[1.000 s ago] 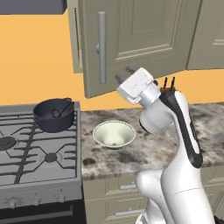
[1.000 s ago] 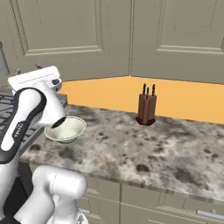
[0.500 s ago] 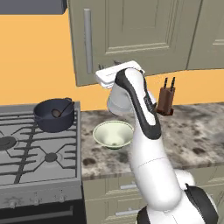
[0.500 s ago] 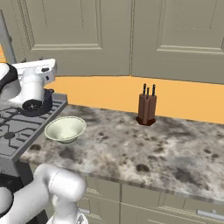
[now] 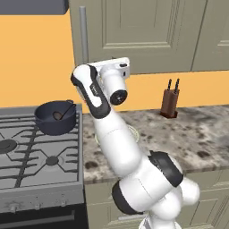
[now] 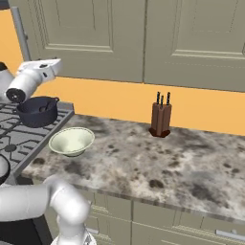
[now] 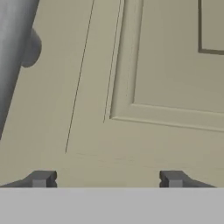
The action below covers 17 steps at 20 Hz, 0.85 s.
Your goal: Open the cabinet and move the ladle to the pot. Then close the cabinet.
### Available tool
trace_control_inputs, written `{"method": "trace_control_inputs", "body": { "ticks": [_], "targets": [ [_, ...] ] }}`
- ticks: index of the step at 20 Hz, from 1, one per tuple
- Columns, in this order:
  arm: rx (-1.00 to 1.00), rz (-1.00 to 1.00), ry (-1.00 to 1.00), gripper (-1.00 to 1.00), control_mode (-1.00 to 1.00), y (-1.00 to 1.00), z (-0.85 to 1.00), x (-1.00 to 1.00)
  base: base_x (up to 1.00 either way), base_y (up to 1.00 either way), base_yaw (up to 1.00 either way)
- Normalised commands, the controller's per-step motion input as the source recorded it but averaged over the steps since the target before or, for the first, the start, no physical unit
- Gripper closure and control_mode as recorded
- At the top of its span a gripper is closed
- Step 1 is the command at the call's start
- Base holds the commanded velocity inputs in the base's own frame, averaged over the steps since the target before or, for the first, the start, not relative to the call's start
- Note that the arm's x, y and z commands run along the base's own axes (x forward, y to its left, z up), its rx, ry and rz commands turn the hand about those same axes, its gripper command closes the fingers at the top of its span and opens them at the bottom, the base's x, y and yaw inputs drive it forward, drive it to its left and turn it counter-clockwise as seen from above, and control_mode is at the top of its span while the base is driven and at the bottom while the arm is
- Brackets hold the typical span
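— Grey-beige and shut, that is how the large wall cabinet (image 5: 134,33) is looking: its wide recessed-panel door is lying flush with the neighbouring door, and the long vertical grey bar handle (image 5: 83,36) is standing at its left edge.

— And further left, on the stove?

— On the grey gas stove (image 5: 36,156) the squat dark blue-grey pot (image 5: 55,117) is sitting, and the small dark ladle (image 5: 62,113) is lying inside it, cup down in the bottom, thin handle leaning up to the rim. To the right, the pale cream bowl (image 6: 72,141) is resting on the speckled stone counter (image 6: 158,158), and the brown knife block (image 6: 161,116) is standing well apart from it by the orange wall.

— What are the jaws doing?

— The gripper (image 7: 107,178) is facing the door panel from close by, its two dark fingertips (image 7: 40,178) spread wide with nothing between them. Whether they are touching the door, I cannot tell. The handle is showing beside them at the upper left of the hand view.
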Motion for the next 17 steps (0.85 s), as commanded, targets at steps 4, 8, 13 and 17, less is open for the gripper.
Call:
{"method": "trace_control_inputs", "body": {
  "ticks": [4,8,13,17],
  "targets": [
    [-0.05,-0.32,0.18,-1.0,-1.0,0.0,0.19,0.71,0.0,0.0,0.0],
    [-0.04,-0.31,0.19,-1.0,-1.0,0.0,0.19,0.72,0.0,0.0,0.0],
    [-0.01,-0.26,0.17,-1.0,-1.0,0.0,0.25,0.49,0.0,0.0,0.0],
    [0.0,-0.18,0.14,-1.0,-1.0,0.0,0.32,0.1,0.0,0.0,0.0]
  ]
}}
